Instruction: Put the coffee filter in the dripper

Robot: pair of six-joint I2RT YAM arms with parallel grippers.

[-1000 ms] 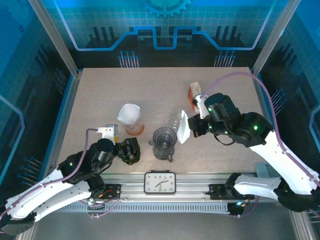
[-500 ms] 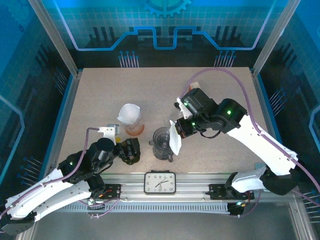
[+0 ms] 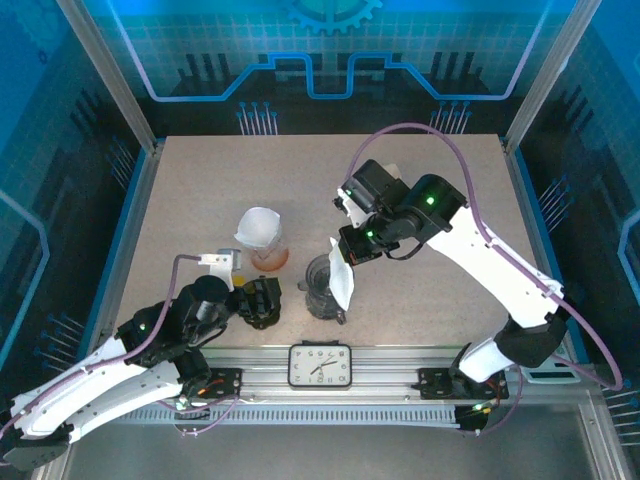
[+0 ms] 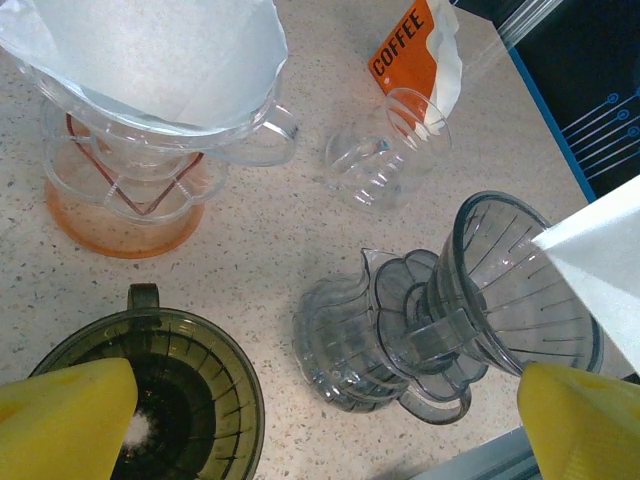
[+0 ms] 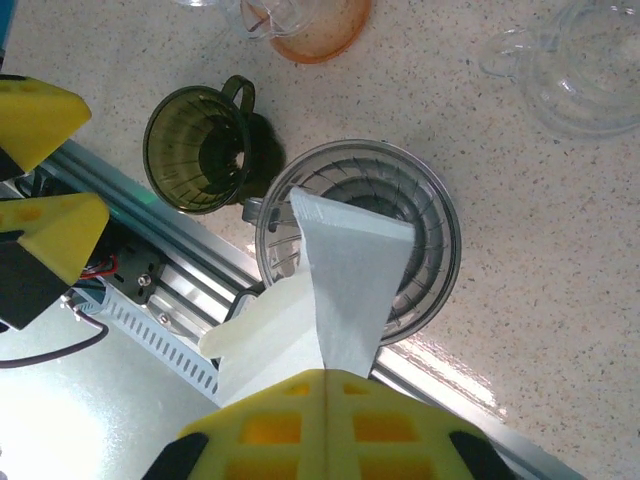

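Task's thing: a white paper coffee filter (image 5: 345,285), folded flat, held over the mouth of the clear grey dripper (image 5: 440,225).
Long axis: in the right wrist view it runs straight out from the fingers, and the free end points into the dripper's ribbed bowl.
Top view: the filter (image 3: 342,282) stands edge-on and hangs down from the pincer, with its lower end at the dripper (image 3: 320,285).
Filter against pincer: the near end is caught between the 2 yellow fingers, and the rest sticks out beyond the tips.
Right gripper (image 5: 322,392): jaws together, clamped on the filter.
Left gripper (image 3: 262,300): jaws wide apart, well above the table (image 3: 200,200), with 1 yellow finger (image 4: 70,410) above the dark green dripper (image 4: 150,390).
Touching the bowl: cannot tell whether the filter's tip rests on the ribs.
Nearby: an orange-based dripper (image 4: 125,215) already holds 1 filter; a clear glass jar (image 4: 385,150) lies beside an orange coffee bag (image 4: 405,45).
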